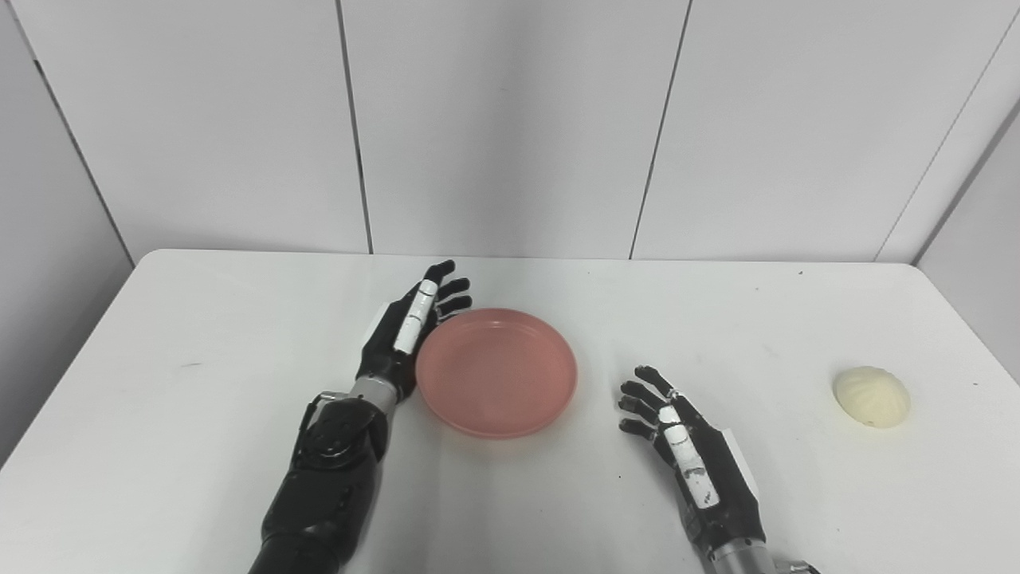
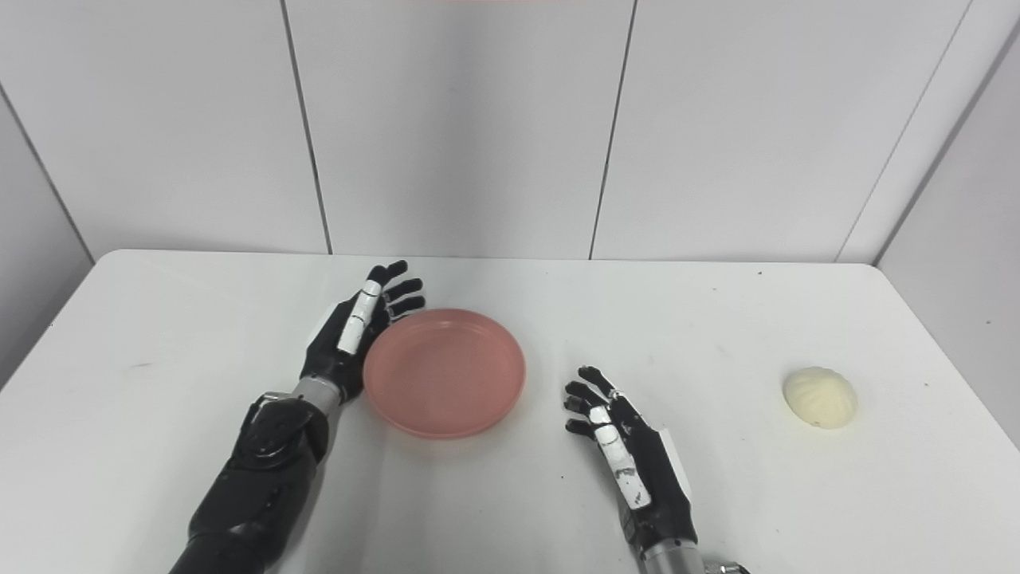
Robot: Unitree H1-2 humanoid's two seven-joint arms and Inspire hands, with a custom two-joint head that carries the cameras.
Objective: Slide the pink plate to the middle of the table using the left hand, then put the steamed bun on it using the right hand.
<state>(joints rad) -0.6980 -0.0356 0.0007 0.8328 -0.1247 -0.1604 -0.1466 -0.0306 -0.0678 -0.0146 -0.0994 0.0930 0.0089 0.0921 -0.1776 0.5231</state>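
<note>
1. Nearest the camera, two black forearms are seen entering over the front edge of the white worktop (image 1: 199,335), which fills the lower half of both views and is backed by pale wall panels (image 1: 510,119).
2. On the worktop, about midway between its left and right edges, a pink plate (image 1: 496,372) is seen lying flat and empty.
3. At the plate's left rim the left hand (image 1: 406,331) is set on edge, palm turned toward the plate, fingers (image 1: 443,288) extended and slightly spread. Nothing is held. The palm lies just beside the rim; actual contact cannot be told.
4. To the right of the plate and nearer the front edge, the right hand (image 1: 685,446) is placed well apart from the rim, fingers parted and lightly curled, nothing held. Whether it rests on the worktop or hangs just above cannot be told.
5. Near the right edge of the worktop a cream steamed bun (image 1: 872,396), pleated on top, is seen lying alone, well apart from the right hand and from the plate.
</note>
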